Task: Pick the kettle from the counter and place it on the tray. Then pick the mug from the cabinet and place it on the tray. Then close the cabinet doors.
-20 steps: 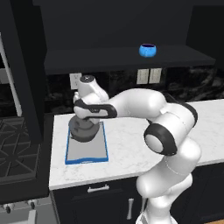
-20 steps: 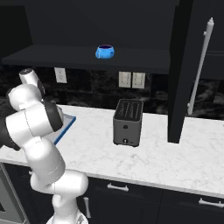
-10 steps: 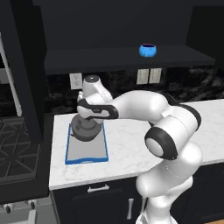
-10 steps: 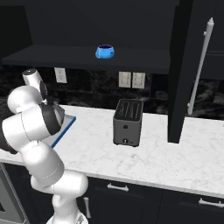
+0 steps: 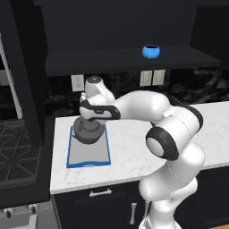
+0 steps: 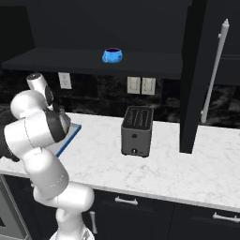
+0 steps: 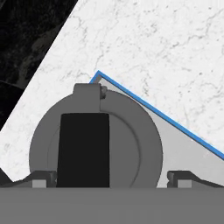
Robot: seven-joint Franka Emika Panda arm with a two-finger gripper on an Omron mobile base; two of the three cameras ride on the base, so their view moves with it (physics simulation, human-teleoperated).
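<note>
The dark grey kettle [image 5: 89, 131] sits upright on the far end of the blue-rimmed tray [image 5: 90, 157], which lies on the white marble counter [image 5: 134, 143]. My gripper [image 5: 91, 120] hovers just above it. In the hand view the gripper [image 7: 113, 177] is open, its fingertips [image 7: 43, 177] wide apart on either side of the kettle [image 7: 131, 144] and clear of the dark arched handle. The blue mug [image 5: 151, 51] stands on the cabinet shelf [image 5: 112, 60], also seen from the right [image 6: 112, 55]. The cabinet doors [image 6: 206, 70] stand open.
A black toaster [image 6: 137, 131] stands on the counter [image 6: 154, 168] right of the tray [image 6: 70, 136]. The open right door carries a long silver bar handle [image 6: 214, 70]. A stove [image 5: 18, 147] borders the counter's left end. Wall sockets [image 5: 150, 77] sit behind.
The hand has risen a little above the kettle. The kettle stays on the tray and the mug has not moved.
</note>
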